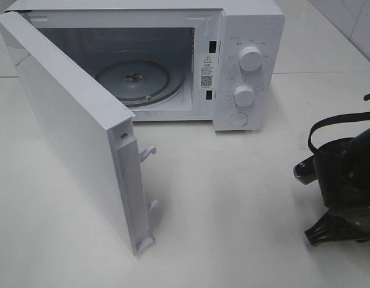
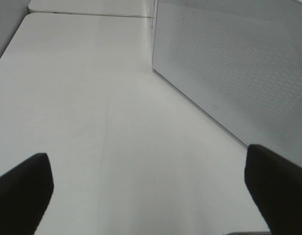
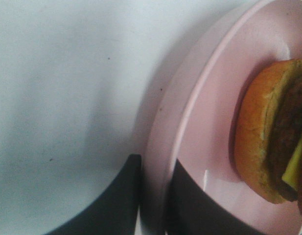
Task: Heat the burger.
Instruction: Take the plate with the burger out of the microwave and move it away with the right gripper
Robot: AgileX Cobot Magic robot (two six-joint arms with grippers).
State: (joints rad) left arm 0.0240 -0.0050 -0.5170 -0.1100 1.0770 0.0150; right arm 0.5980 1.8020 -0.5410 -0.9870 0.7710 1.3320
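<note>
The burger (image 3: 273, 132), with an orange-brown bun, a dark patty and a yellow layer, lies on its side on a pink plate (image 3: 209, 98) in the right wrist view. My right gripper (image 3: 155, 166) straddles the plate's rim, one dark finger (image 3: 111, 200) outside it and the other inside. Whether the fingers press on the rim does not show. In the exterior high view only the right arm (image 1: 346, 180) shows at the right edge, and it hides the plate and burger. My left gripper (image 2: 151, 196) is open over bare table, holding nothing.
A white microwave (image 1: 250, 36) stands at the back with its door (image 1: 71, 120) swung wide open toward the front left. Its glass turntable (image 1: 134, 78) carries nothing. The door's perforated face (image 2: 239, 73) is close beside my left gripper. A white table (image 1: 232, 210) lies in front.
</note>
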